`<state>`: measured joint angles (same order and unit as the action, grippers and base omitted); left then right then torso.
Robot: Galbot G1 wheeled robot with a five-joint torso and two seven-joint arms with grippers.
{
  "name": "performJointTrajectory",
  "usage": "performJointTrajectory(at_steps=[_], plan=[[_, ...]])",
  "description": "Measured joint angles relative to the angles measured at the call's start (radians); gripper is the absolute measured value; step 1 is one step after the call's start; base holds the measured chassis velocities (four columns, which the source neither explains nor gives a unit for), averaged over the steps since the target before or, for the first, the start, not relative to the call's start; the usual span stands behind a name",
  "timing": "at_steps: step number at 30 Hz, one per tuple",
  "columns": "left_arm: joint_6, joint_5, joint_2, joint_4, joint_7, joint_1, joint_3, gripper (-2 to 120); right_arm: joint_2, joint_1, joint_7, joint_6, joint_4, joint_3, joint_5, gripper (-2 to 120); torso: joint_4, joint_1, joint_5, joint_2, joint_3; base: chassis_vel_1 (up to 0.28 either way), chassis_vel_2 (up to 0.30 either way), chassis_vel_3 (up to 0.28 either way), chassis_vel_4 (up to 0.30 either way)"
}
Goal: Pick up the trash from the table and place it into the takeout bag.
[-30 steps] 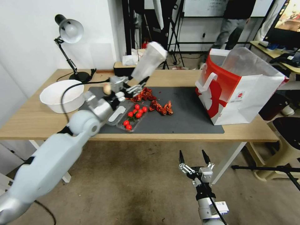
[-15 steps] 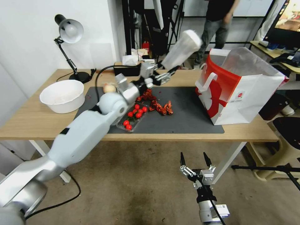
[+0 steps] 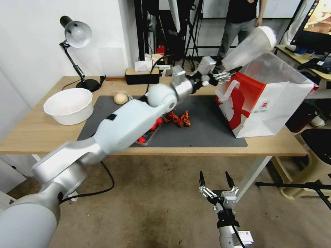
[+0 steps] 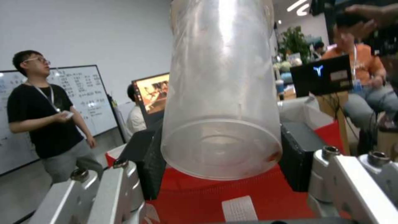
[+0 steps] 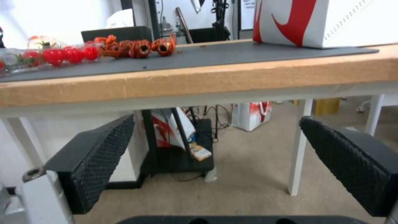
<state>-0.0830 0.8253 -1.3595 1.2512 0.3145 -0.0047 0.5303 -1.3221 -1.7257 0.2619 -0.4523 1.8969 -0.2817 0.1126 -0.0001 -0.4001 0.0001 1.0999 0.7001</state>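
The clear plastic cup [image 3: 249, 47] is see-through, with perhaps a small reddish stain at its bottom. The takeout bag [image 3: 265, 103] is white with a broad red graphic. The mat [image 3: 207, 124] is dark grey, the bowl [image 3: 68, 105] white.

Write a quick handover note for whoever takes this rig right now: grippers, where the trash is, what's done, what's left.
Left gripper: shut on the clear plastic cup, held tilted at the takeout bag's open top, not released.
Right gripper: open, parked low in front of the table.
On the table: white bowl, wrapped pale round item, red scraps on the mat.
Done: cup lifted and carried to the bag.
Left: drop the cup in, then bag the remaining trash.
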Motion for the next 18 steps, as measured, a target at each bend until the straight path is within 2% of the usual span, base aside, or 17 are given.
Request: performJointTrajectory(at_steps=[5,10,18], plan=[[0.036,-0.053,-0.012,-0.052,-0.003,-0.073,0.064,54,0.0,0.001,0.002,-0.007,-0.011,0.002,0.0,100,0.0001,0.0,0.0,0.0,0.0,0.0,0.0,0.0,0.0],[0.068,-0.077,-0.016,-0.072,-0.001,-0.121,0.085,54,-0.003,0.0,0.002,-0.013,-0.014,0.005,0.0,100,0.0002,0.0,-0.0001,0.0,0.0,0.0,0.0,0.0,0.0],[0.075,-0.142,-0.02,-0.104,0.014,-0.172,0.136,54,0.003,0.004,0.001,-0.02,-0.026,0.006,0.001,100,0.0001,0.0,-0.0002,0.0,0.0,0.0,0.0,0.0,0.0]])
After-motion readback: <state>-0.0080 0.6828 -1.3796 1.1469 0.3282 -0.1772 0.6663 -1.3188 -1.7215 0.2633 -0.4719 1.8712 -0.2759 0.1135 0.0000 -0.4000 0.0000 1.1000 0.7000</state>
